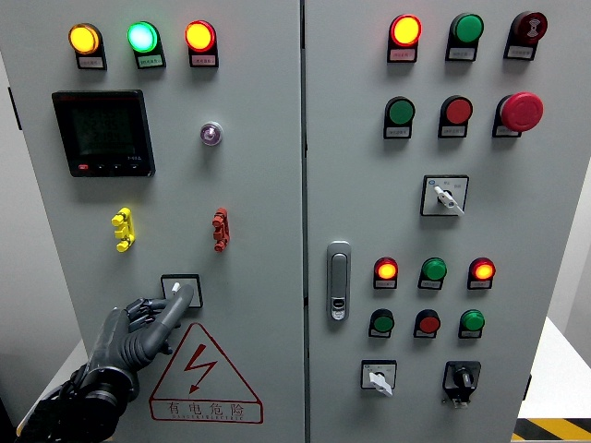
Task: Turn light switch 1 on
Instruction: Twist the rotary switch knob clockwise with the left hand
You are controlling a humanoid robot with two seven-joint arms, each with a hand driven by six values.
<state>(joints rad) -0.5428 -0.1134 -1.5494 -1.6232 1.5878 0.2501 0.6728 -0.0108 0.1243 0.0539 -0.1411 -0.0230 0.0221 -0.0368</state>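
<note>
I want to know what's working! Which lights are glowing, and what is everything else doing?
Top-left amber lamp, lit.
Green lamp, lit.
Third lamp, lit.
Display, dark.
Left hand, one of its fingers touching the switch.
Light switch, position hidden.
Top-right red lamp, lit.
Mushroom button, position unclear.
Lower red lamps, lit.
Door handle, flush.

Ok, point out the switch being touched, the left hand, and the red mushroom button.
rotary switch (175,289), head view, its white knob
left hand (138,332), head view, knuckles
red mushroom button (522,111), head view, cap centre
</note>
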